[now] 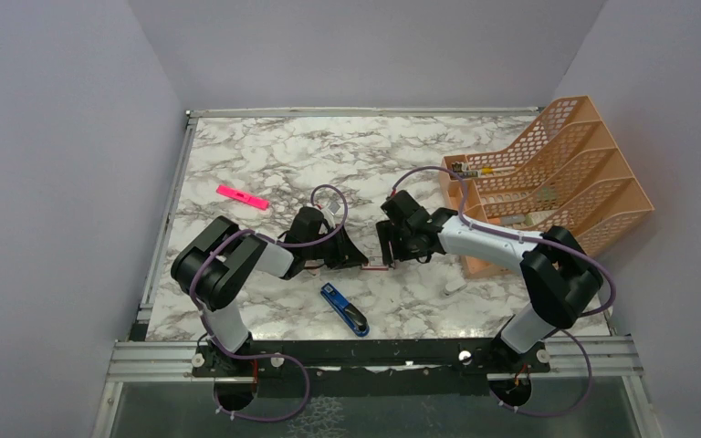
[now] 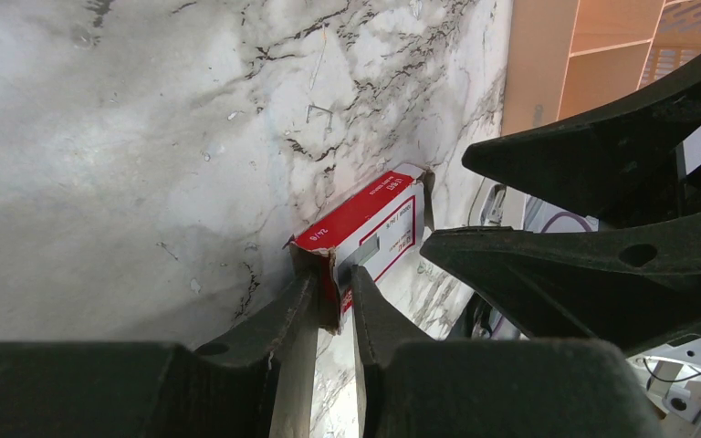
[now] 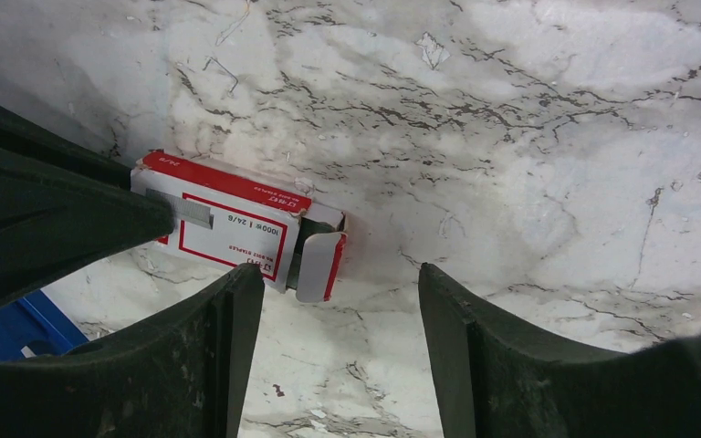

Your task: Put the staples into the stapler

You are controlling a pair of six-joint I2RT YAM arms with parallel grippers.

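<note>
The red-and-white staple box [image 1: 376, 266] lies on the marble table between my two grippers. My left gripper [image 2: 333, 281] is shut on one end of the box [image 2: 365, 219]. In the right wrist view the box [image 3: 228, 224] has its end flap open toward my right gripper [image 3: 340, 278], which is open and empty just in front of the flap. The grey block of staples is hidden; the box opening looks dark. The blue stapler [image 1: 344, 309] lies closed on the table, nearer than both grippers, and its blue edge shows in the right wrist view [image 3: 14, 328].
A pink marker [image 1: 242, 196] lies at the left rear. An orange mesh file tray [image 1: 557, 173] stands at the right. A small white piece [image 1: 455, 286] lies near the right arm. A few loose staples [image 3: 221, 64] are scattered on the marble.
</note>
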